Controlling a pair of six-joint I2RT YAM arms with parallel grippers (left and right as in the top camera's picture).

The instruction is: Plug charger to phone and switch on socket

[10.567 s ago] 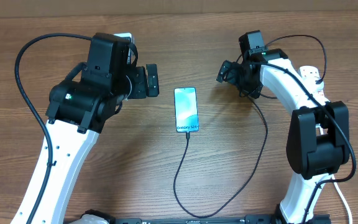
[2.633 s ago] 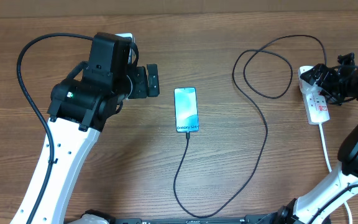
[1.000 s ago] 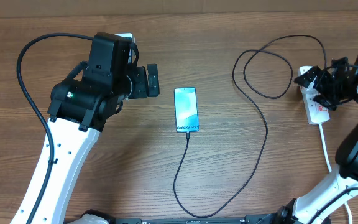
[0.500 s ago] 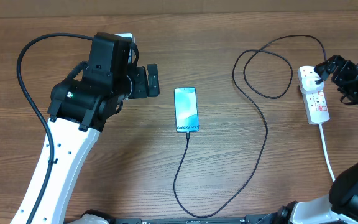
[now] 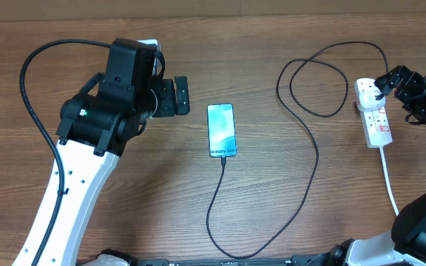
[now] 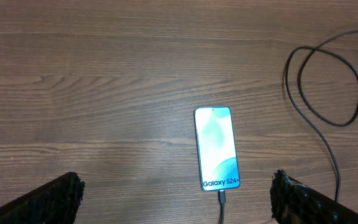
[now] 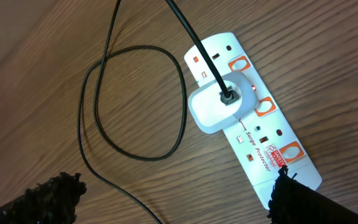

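The phone (image 5: 221, 130) lies flat mid-table with its light-blue "Galaxy" screen lit; it also shows in the left wrist view (image 6: 216, 148). The charger cable (image 5: 313, 159) has its tip in the phone's bottom edge (image 6: 221, 199). It loops across the table to a white adapter (image 7: 219, 106) plugged into the white power strip (image 5: 376, 122), which has orange-red switches (image 7: 264, 106). My right gripper (image 5: 404, 94) is open and empty just right of the strip's upper end (image 7: 173, 200). My left gripper (image 5: 183, 96) is open and empty, left of the phone (image 6: 176, 202).
The strip's thick white cord (image 5: 389, 177) runs down the right side toward my right arm's base. The black cable makes a wide loop (image 5: 310, 81) between phone and strip and a long bend near the front edge (image 5: 228, 247). The wooden table (image 5: 146, 207) carries everything.
Since one second ago my right gripper has pulled back off the power strip to the right. It has held still for the last half second. Left arm, phone and cable have not moved.
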